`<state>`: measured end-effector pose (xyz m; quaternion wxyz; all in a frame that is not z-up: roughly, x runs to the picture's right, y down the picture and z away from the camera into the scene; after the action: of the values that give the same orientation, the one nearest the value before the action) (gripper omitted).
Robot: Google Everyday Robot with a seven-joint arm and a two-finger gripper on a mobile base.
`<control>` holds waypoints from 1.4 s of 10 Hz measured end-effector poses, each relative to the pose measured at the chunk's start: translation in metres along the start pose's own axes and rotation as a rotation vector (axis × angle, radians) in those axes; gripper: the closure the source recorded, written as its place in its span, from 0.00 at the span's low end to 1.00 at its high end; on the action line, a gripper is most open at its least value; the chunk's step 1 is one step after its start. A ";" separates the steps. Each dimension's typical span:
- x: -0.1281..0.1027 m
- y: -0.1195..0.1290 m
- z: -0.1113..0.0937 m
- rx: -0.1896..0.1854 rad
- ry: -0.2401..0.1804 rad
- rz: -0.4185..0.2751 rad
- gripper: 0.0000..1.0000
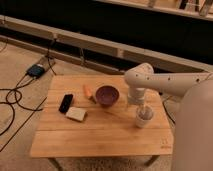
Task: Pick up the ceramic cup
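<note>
Our gripper (pixel 142 109) hangs right over the ceramic cup (pixel 144 120), at four o'clock from the purple bowl (pixel 107 96); its grip and the cup's contents we cannot tell.

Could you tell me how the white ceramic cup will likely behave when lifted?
The ceramic cup looks rigid and probably smooth, so it may slip. It stands upright near an edge of the wooden table, so a nudge could tip it. The gripper is directly above it.

The hand (pixel 142 106) sits right over the white cup (pixel 144 121). The right edge cuts off the arm (pixel 170 80).
</note>
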<state>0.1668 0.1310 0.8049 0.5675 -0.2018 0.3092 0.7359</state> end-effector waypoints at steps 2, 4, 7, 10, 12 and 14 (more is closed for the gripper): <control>-0.002 0.001 -0.003 -0.013 -0.005 0.007 0.71; -0.004 0.004 -0.010 -0.030 -0.021 0.009 0.93; -0.003 0.013 -0.026 -0.023 -0.020 0.040 1.00; -0.002 0.045 -0.043 0.016 -0.014 0.032 1.00; -0.003 0.069 -0.055 0.036 -0.028 0.002 1.00; -0.005 0.089 -0.075 0.047 -0.065 -0.032 1.00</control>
<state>0.0788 0.0617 0.7741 0.5936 -0.1695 0.3047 0.7253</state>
